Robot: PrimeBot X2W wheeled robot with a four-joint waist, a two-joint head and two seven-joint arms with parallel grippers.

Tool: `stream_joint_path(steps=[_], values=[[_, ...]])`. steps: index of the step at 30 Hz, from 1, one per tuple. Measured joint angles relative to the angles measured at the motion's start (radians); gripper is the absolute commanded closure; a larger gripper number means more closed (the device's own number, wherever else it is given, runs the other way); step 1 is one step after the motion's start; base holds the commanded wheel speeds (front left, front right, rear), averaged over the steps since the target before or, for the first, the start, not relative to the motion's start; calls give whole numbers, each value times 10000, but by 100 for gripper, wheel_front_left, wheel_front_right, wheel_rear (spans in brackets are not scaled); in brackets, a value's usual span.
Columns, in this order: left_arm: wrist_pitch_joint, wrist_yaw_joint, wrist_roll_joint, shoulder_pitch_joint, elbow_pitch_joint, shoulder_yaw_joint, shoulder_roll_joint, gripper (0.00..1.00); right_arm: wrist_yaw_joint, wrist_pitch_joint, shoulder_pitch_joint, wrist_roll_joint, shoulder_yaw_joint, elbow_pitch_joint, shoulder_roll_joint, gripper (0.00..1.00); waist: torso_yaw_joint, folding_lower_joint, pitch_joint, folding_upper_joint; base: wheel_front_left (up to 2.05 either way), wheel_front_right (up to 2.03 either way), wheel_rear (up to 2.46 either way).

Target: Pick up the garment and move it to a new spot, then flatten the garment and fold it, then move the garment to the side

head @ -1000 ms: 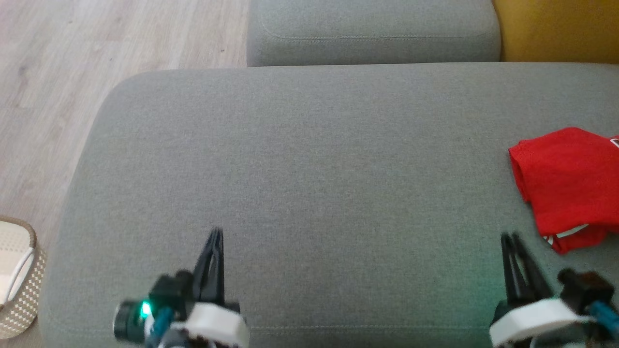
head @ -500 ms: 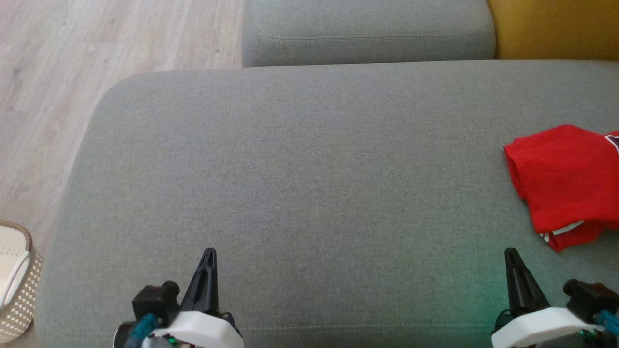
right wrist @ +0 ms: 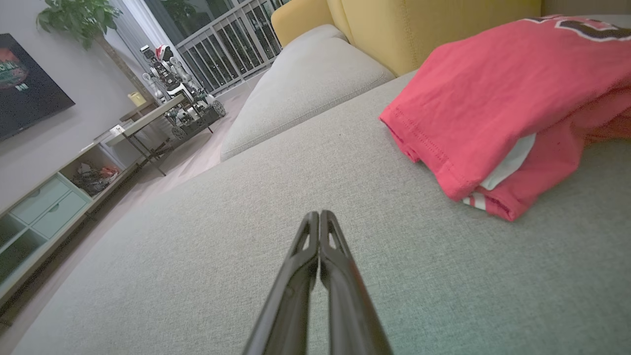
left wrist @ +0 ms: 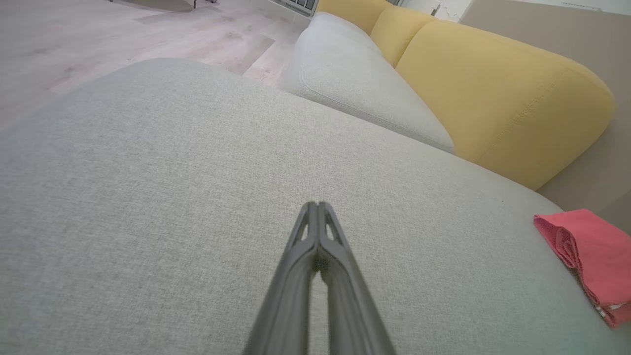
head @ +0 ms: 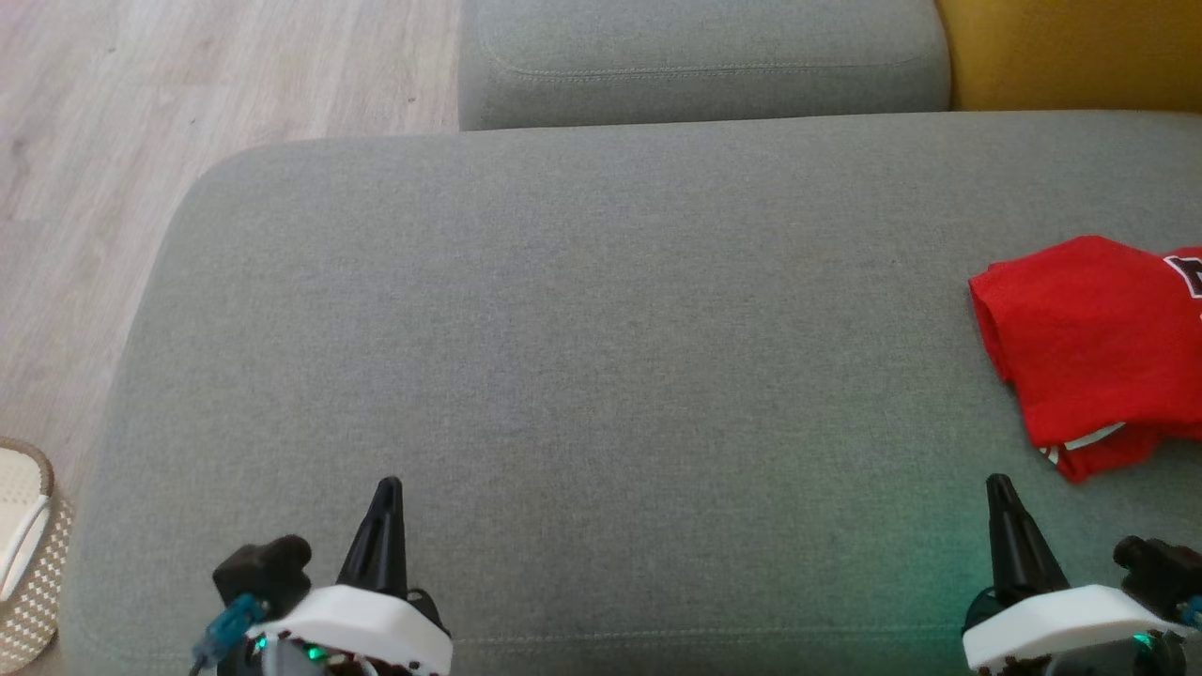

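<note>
The garment is a red shirt, folded into a thick bundle, lying at the right edge of the grey sofa seat; it also shows in the left wrist view and close up in the right wrist view. My left gripper is shut and holds nothing, low at the front left of the seat. My right gripper is shut and holds nothing, just in front of the garment and apart from it.
A second grey cushion lies beyond the seat, with a yellow backrest at the far right. Wooden floor runs along the left, and a woven basket stands at the lower left.
The right gripper's fingers have come together. Both grippers have drawn back a little toward the seat's front edge. The whole picture has shifted slightly, so the camera has moved.
</note>
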Motion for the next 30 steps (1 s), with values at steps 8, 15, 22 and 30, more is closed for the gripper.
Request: stream_joint_path(steps=[8,15,22,30], values=[[171,-153,-980,-13,44,230,12,100,0,263,-122,918,-4,8,0,100,-76,0,10,0,0,0,0],[347,-253,-1818,-172,71,368,23,100,0,447,-234,1735,-10,21,0,100,-143,0,20,0,0,0,0],[535,-508,-2788,-213,130,637,36,100,0,688,-327,2644,-13,58,-2,100,-219,0,30,0,0,0,0],[755,-675,-3737,-315,215,890,40,100,0,924,-446,3563,-19,63,-2,100,-295,0,40,0,0,0,0]])
